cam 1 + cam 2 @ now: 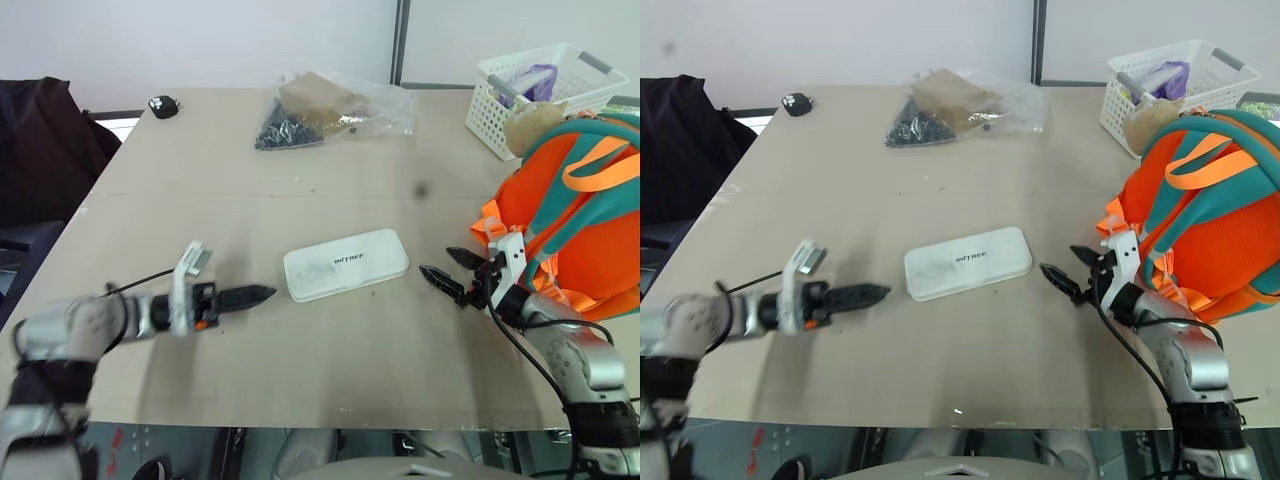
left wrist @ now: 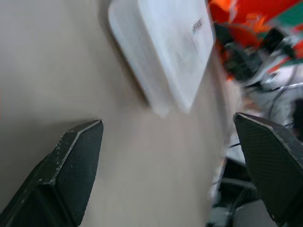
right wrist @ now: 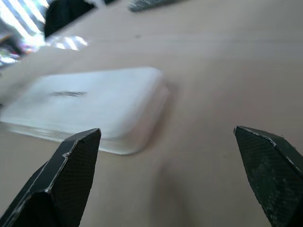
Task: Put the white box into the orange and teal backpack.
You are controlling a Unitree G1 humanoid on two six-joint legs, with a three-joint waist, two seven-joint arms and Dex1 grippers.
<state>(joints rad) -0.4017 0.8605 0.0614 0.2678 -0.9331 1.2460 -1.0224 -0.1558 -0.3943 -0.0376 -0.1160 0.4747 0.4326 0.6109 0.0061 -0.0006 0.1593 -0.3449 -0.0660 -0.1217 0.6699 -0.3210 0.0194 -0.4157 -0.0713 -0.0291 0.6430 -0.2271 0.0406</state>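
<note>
Both my arms are over the desk and the box lies flat between them, near the middle, lettering up. My left fingers point at its left short end, close but not touching, and the left wrist view shows them spread wide with nothing in them. My right fingers sit just off its right end, also apart and empty, and the gap to the box is clear in the right wrist view.

How will it handle? It looks like a stiff, thin case with rounded corners and a smooth skin, probably light, likely slick. It's long for one hand, so I judge the best hold is across the narrow width near the middle, or one hand squeezing each short end. A low edge like this gives little to bite on, so slipping is the risk.

The backpack stands at the desk's right edge, right behind my right hand, well apart from the box. I can't tell if its top is open.

Count: one box, one backpack, one white basket at the far right, one clear bag of dark bits at the far side, one small black thing at the far left.
</note>
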